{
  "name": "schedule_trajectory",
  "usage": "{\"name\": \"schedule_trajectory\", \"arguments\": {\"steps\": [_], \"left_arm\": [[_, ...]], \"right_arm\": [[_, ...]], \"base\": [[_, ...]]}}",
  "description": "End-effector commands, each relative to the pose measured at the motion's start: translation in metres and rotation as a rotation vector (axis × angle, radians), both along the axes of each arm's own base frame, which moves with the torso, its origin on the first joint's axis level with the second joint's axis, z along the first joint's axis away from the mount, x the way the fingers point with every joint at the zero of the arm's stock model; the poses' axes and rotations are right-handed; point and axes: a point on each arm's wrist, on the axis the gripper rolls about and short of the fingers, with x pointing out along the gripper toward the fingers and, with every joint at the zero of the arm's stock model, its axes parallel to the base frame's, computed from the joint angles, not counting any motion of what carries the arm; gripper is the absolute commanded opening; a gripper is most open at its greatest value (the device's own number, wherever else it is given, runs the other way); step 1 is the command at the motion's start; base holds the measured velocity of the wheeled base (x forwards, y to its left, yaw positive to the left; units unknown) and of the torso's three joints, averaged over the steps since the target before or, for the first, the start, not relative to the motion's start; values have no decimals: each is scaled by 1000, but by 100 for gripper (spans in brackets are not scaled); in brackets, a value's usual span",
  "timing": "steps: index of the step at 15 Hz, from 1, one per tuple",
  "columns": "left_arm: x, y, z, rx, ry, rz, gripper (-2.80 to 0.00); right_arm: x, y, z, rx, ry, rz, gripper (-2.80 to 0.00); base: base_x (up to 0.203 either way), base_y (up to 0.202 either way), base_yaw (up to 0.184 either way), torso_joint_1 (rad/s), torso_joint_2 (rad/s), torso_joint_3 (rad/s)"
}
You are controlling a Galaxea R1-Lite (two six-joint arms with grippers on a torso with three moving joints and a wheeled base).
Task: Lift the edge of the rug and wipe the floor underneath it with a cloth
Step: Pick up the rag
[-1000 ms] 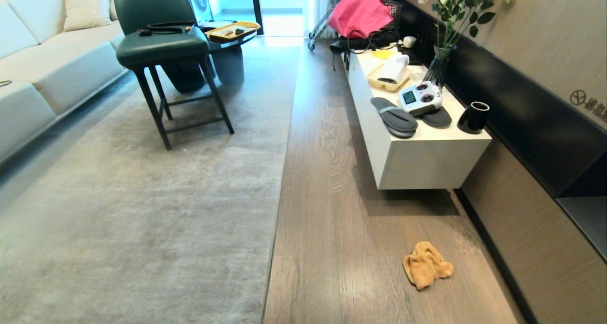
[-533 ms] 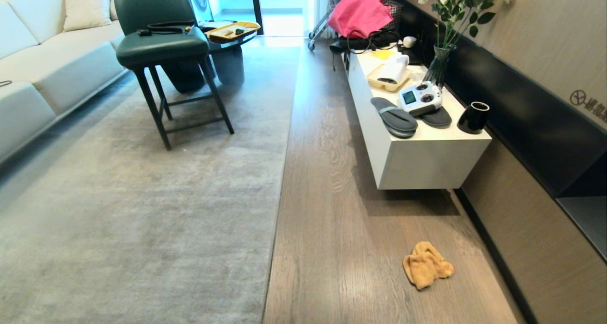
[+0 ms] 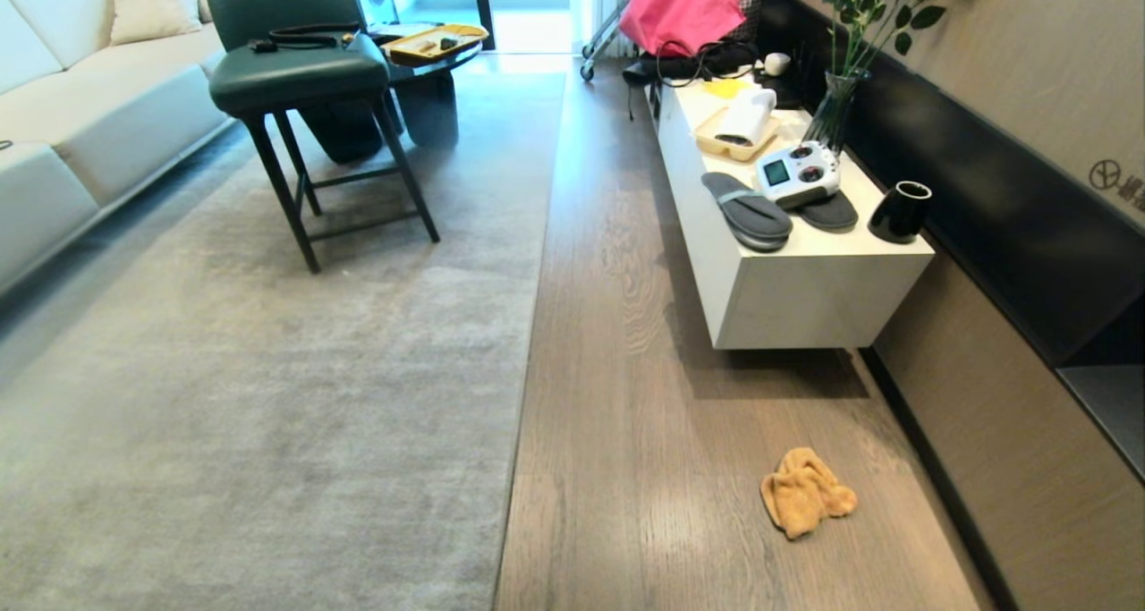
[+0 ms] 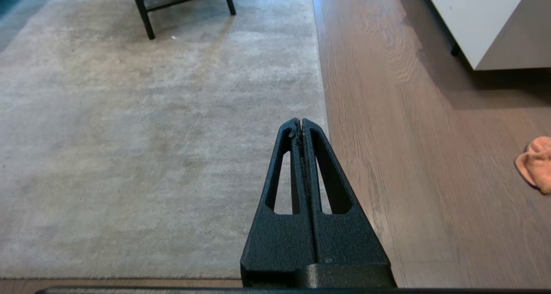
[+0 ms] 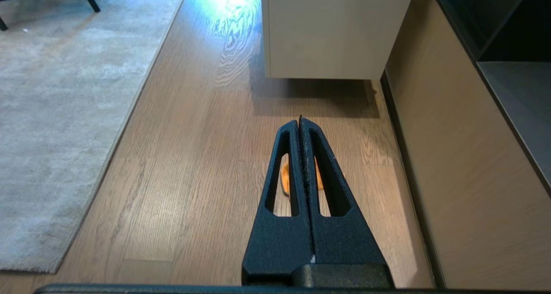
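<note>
Holding both arms tucked in and high above the ground, I have nothing in either tool: my left gripper has its fingers pressed flat together, and my right gripper is the same, tips meeting in a single seam. I judge this is a carrying posture, kept compact while I get myself lined up, since no step of the job has begun. The rug edge lies flat and unlifted, running straight away from me down the room, with the pale pile to my left of it and the floor to my right. From my left wrist, that border sits just beside the closed tip, a little toward the planks, so this arm looks the natural one to raise the hem. The cloth is a crumpled orange heap on the bare planks, well apart from the rug and nearer the wall panel, short of the white cabinet. From my right wrist it shows only in slivers through the finger slots, almost wholly hidden behind the fingers, so it lies below and ahead of that tool, not touching it. I reckon the cloth needs collecting first, with the fingers parted before the descent.
</note>
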Motion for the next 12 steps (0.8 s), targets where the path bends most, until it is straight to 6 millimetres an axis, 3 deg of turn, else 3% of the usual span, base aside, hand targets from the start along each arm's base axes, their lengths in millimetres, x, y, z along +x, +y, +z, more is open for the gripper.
{"name": "schedule_trajectory", "arguments": {"steps": [1, 12], "left_arm": [[0, 0, 0, 0, 0, 0, -280], [0, 0, 0, 1, -2, 0, -280]], "right_arm": [[0, 0, 0, -1, 1, 0, -280], [0, 0, 0, -1, 1, 1, -280]], "base": [[0, 0, 0, 2, 0, -188], [0, 0, 0, 4, 2, -198]]}}
